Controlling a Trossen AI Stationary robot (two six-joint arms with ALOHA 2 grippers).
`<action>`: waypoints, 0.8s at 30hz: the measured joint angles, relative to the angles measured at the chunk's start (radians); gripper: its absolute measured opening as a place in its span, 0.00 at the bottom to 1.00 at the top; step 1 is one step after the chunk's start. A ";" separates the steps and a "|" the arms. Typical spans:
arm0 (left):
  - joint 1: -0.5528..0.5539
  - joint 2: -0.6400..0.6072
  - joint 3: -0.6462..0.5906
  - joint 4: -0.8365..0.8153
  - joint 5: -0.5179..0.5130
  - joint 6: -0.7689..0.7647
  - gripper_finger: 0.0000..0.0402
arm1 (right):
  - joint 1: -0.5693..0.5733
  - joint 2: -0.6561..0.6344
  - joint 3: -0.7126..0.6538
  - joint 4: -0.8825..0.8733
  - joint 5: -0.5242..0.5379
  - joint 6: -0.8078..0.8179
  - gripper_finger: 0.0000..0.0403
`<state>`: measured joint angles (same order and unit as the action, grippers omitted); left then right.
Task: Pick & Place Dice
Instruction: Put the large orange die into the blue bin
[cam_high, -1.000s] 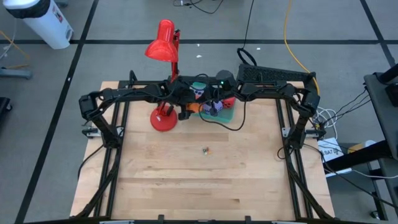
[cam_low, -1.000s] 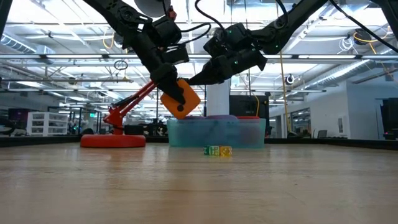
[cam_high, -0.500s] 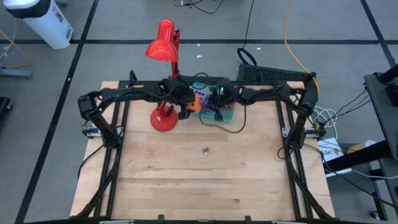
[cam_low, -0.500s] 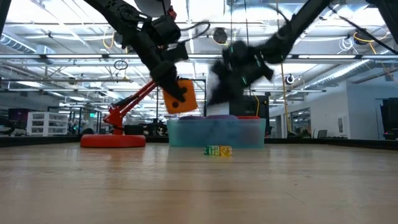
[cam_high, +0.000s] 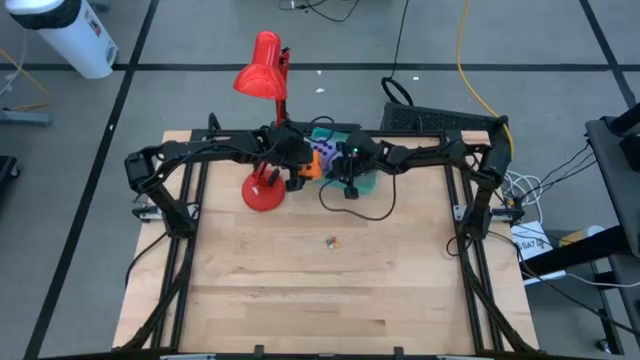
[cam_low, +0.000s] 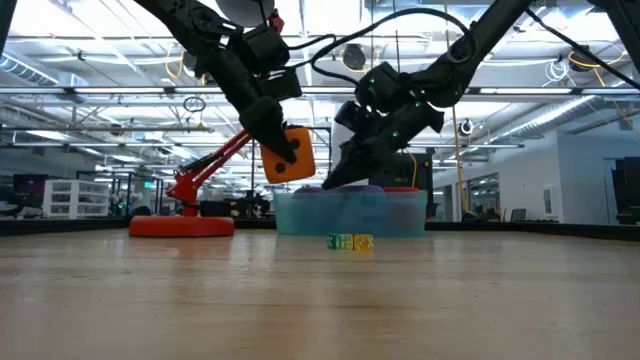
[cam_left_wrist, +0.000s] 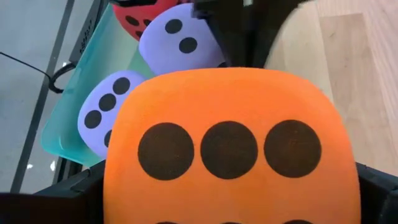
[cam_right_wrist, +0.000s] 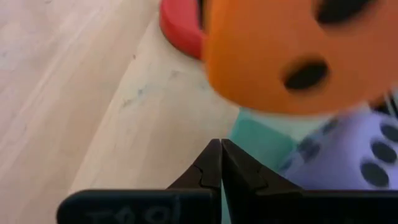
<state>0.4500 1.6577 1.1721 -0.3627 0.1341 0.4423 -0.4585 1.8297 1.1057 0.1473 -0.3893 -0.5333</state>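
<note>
My left gripper (cam_low: 285, 150) has the orange die (cam_low: 291, 154) between its wide-open fingers, held in the air over the left end of the teal tray (cam_low: 400, 215). Two purple-blue dice (cam_left_wrist: 180, 43) (cam_left_wrist: 102, 109) and the red die (cam_left_wrist: 140, 15) lie in the tray (cam_left_wrist: 62, 124). My right gripper (cam_right_wrist: 221, 163) is shut and points down at the tray's near left corner (cam_right_wrist: 261, 134), right beside the orange die (cam_right_wrist: 292, 50). Whether it touches anything, I cannot tell. In the high view both grippers meet over the tray (cam_high: 368, 183). My left gripper pinches the orange die between its two fingers, one on each of two opposite side faces (cam_left_wrist: 115, 186). The fingers slant down from the table's left. The die is lifted clear, its six-pip face (cam_left_wrist: 230, 149) turned toward the wrist camera.
The red desk lamp's base (cam_high: 263, 190) stands just left of the tray. A small cluster of coloured blocks (cam_high: 330, 240) lies mid-table, nearer than the tray. A dark cable (cam_high: 360, 205) loops onto the table by the tray. The table's near half is bare wood.
My right gripper has swung from high over the tray down and toward the near edge, tipping until its fingers point down at the tray's left end. The orange die has turned more upright in my left gripper.
</note>
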 joint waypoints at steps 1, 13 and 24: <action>0.000 0.001 0.000 0.000 0.000 0.000 0.99 | 0.010 0.000 0.000 0.016 0.012 -0.004 0.00; -0.006 -0.001 -0.001 -0.010 -0.057 -0.010 0.99 | 0.137 -0.071 -0.001 0.055 0.409 -0.125 0.00; -0.009 -0.123 -0.005 -0.049 -0.048 -0.030 0.99 | 0.144 -0.081 0.004 -0.048 0.479 -0.035 0.01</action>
<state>0.4408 1.5350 1.1675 -0.4113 0.0864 0.4120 -0.3142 1.7491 1.1099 0.0994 0.0898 -0.5682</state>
